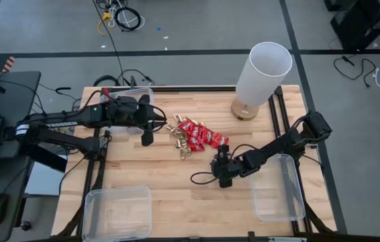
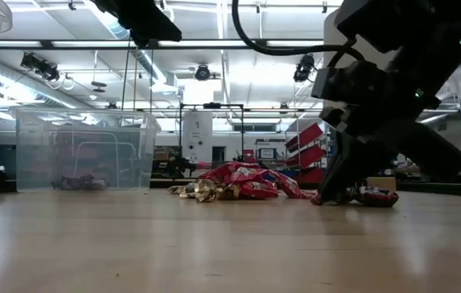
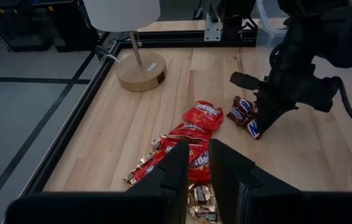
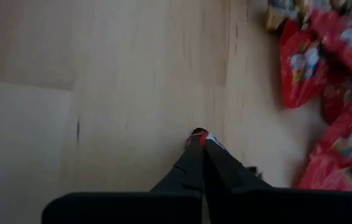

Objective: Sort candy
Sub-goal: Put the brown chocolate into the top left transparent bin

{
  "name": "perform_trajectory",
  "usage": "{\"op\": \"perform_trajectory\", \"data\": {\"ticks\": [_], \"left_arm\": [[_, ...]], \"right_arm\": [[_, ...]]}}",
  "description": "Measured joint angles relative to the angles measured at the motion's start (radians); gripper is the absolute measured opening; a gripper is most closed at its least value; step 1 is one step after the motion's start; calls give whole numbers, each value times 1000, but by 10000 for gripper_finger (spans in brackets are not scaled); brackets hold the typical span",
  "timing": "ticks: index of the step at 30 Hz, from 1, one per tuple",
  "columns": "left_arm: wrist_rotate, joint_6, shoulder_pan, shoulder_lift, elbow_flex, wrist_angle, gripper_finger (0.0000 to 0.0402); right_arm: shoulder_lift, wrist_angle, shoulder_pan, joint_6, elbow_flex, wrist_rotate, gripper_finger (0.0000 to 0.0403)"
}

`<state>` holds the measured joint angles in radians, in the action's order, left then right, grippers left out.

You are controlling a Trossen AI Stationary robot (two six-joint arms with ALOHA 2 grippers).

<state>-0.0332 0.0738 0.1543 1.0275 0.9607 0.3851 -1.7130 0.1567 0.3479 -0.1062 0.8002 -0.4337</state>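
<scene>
The candy pile (image 1: 194, 137) lies mid-table: shiny red packets (image 3: 196, 134), with gold-foil pieces (image 3: 202, 202) at its left end. A few dark mini bars (image 3: 240, 112) lie just to its right. My right gripper (image 3: 258, 127) slants down onto these bars, shut, with a bit of wrapper between its tips (image 4: 202, 138). My left gripper (image 3: 199, 168) hangs above the pile's left side (image 1: 147, 136), open, with nothing between its fingers. My right gripper pinches a small red-and-white bit of a mini bar's wrapper (image 4: 199, 133), only at its fingertips. The fingers slant down from the table's right side. The bar (image 3: 254, 129) lies on the table beside the other bars.
A white lamp on a wooden base (image 1: 260, 77) stands at the far right. Clear bins sit at the near left (image 1: 117, 212), at the near right under my right arm (image 1: 277, 188) and at the far left (image 2: 84, 150), the last with dark pieces inside.
</scene>
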Motion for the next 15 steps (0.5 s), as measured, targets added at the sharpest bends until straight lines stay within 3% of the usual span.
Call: {"op": "perform_trajectory", "data": {"ticks": [9,15], "left_arm": [[10,0,-1,0,0,1,65],[144,73,-39,34,0,8,65]], "right_arm": [[28,-30,-16,24,31,-42,0],[91,-108,-29,-5,32,-21,0]]}}
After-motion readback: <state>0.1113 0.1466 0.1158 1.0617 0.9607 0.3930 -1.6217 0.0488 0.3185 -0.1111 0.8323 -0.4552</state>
